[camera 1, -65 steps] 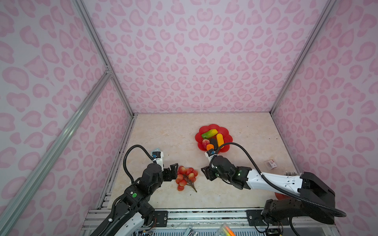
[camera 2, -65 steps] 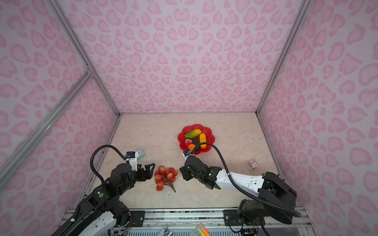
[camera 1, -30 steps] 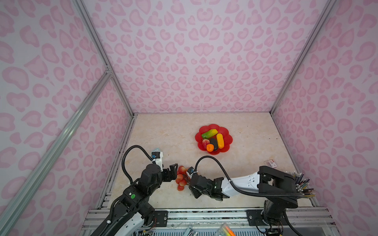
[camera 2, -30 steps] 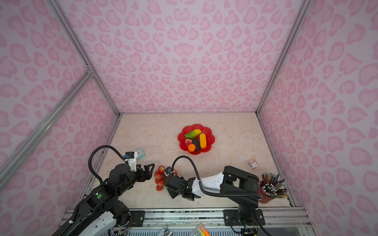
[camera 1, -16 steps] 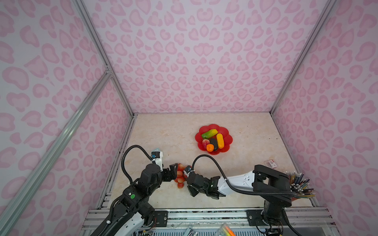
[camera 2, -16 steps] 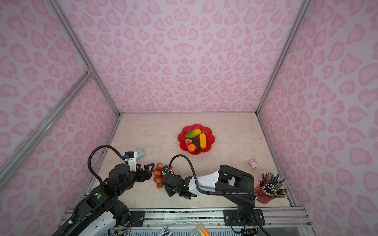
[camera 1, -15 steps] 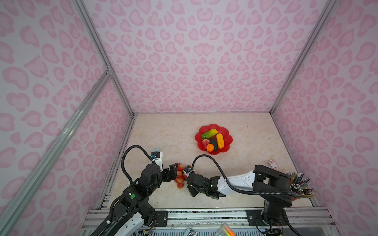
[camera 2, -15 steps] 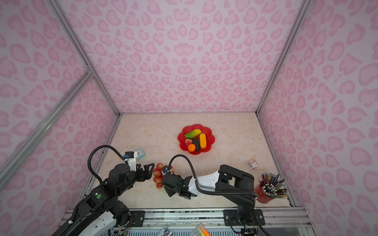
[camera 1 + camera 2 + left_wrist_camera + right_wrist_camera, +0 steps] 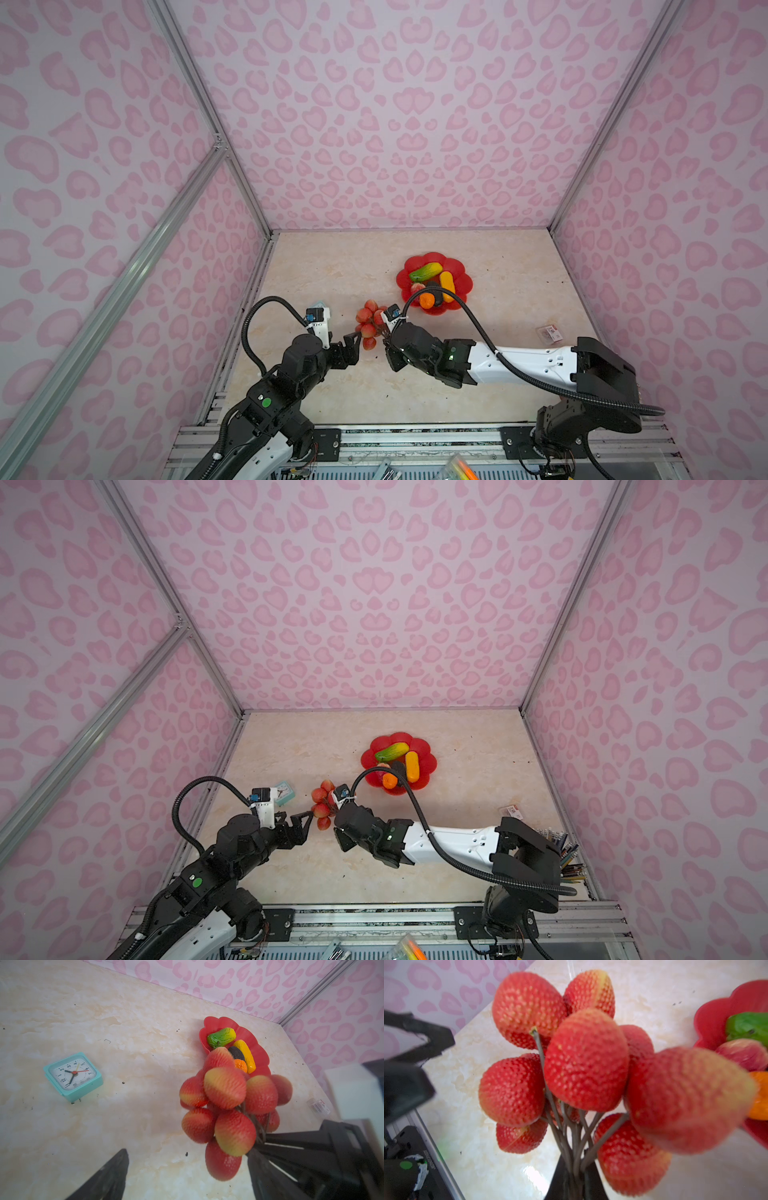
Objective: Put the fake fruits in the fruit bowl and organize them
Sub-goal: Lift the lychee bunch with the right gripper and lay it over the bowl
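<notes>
Since a second ago my right claw (image 9: pixel 575 1176) has swung away from the bowl (image 9: pixel 465 282) to the bunch (image 9: pixel 370 326) of red fruit, pinched shut and lifted it off the table (image 9: pixel 332 266). Now the bunch hangs near the bowl, on the side facing my left arm, not yet over the rim. The other fruits (image 9: pixel 446 284) already lie inside the bowl. I judge the bunch light and hollow, its bumpy berries hard and apt to slip, each wobbling on a thin springy stalk. So the place to hold is where I have it: the stalks (image 9: pixel 571 1142) gathered at the base, jaws closed tight with only those between them. My left claw (image 9: pixel 353 343) sits on the far side of the bunch from the bowl, spread wide and empty, one finger close to the lowest berry; whether it touches I cannot tell.
</notes>
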You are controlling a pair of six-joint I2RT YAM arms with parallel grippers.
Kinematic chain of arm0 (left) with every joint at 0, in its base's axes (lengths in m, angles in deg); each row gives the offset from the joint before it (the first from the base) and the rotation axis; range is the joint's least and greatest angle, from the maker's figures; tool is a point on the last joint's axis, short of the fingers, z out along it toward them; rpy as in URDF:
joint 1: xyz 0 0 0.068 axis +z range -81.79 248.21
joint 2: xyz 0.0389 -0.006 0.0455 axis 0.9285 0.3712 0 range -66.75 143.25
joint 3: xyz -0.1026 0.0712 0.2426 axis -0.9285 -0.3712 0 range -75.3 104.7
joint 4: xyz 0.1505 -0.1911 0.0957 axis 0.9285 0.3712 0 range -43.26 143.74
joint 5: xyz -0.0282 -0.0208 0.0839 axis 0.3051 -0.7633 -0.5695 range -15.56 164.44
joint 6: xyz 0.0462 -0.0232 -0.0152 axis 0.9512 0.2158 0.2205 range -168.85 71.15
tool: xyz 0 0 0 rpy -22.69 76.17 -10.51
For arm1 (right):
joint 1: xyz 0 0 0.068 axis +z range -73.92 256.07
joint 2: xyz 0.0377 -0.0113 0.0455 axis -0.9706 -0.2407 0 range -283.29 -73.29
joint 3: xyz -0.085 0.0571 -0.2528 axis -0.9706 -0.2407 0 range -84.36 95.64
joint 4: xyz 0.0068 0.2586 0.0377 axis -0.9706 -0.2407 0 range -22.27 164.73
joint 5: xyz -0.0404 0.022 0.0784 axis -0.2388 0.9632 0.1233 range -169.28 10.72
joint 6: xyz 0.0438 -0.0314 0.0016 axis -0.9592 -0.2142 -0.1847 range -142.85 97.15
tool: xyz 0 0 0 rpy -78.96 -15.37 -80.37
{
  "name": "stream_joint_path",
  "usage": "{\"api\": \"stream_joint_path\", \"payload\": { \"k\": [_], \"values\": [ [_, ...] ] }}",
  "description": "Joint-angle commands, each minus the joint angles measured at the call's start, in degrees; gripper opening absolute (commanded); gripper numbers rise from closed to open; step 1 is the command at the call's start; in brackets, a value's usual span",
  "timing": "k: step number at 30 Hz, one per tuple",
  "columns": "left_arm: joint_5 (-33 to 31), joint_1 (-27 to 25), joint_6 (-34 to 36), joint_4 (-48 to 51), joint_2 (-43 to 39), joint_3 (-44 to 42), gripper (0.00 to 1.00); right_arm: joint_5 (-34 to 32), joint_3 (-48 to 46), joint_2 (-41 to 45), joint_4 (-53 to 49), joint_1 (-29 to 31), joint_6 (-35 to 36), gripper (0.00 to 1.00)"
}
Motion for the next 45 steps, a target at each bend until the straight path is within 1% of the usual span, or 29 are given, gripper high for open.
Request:
{"api": "stream_joint_path", "payload": {
  "k": [1, 8, 12, 17, 21, 24, 28, 33, 34, 35, 37, 39, 43, 44, 45],
  "values": [
    [0.82, 0.09, 0.31, -2.42, 0.09, 0.37, 0.90, -3.31, 2.06, 1.03, -2.34, -1.82, 4.24, 0.00],
    [1.30, 0.09, 0.22, -4.37, 1.31, 0.44, 0.90, -1.40, 4.60, 3.99, -1.41, -10.42, 8.02, 0.00],
    [1.78, 0.09, 0.77, -6.22, 2.73, 0.81, 0.91, 0.18, 5.32, 3.95, -1.45, -16.97, 9.47, 0.00],
    [1.83, 0.09, 2.13, -9.75, 5.92, 1.22, 0.91, 4.14, 4.59, 1.61, 0.16, -26.70, 9.23, 0.00],
    [2.12, 0.09, 2.92, -14.40, 11.03, 1.56, 0.91, 6.90, 5.29, -3.13, 2.20, -32.89, 11.17, 0.00],
    [1.64, 0.09, 3.67, -16.87, 15.50, 2.65, 0.91, 8.19, 6.68, -7.14, 3.20, -35.58, 12.50, 0.00],
    [0.37, 0.09, 4.51, -19.85, 19.61, 3.25, 0.91, 7.72, 8.08, -12.11, 4.09, -36.76, 14.04, 0.00],
    [-1.83, 0.10, 6.45, -20.79, 23.75, 4.13, 0.91, 7.65, 7.44, -15.48, 4.88, -37.05, 12.93, 0.00],
    [-2.43, 0.10, 6.85, -20.73, 24.03, 4.24, 0.91, 7.47, 7.09, -15.69, 4.90, -37.13, 12.40, 0.02],
    [-3.21, 0.09, 7.26, -20.69, 24.30, 4.25, 0.91, 7.44, 6.58, -15.88, 4.89, -37.16, 11.89, 0.08],
    [-4.59, 0.11, 8.08, -20.80, 24.43, 4.33, 0.91, 8.15, 5.11, -15.65, 6.18, -37.24, 11.42, 0.24],
    [-6.28, 0.09, 8.80, -20.75, 24.45, 4.42, 0.91, 9.16, 3.90, -14.99, 7.36, -37.25, 11.27, 0.42],
    [-10.19, 0.09, 10.69, -20.63, 23.98, 4.76, 0.92, 9.02, 3.33, -12.83, 7.57, -37.41, 10.73, 0.64],
    [-11.57, 0.09, 11.30, -20.77, 23.61, 4.86, 0.93, 8.81, 3.52, -12.21, 7.12, -37.51, 10.57, 0.71],
    [-13.10, 0.09, 12.06, -21.17, 23.41, 4.78, 0.93, 8.64, 3.65, -11.42, 6.46, -37.66, 10.51, 0.84]
  ]
}}
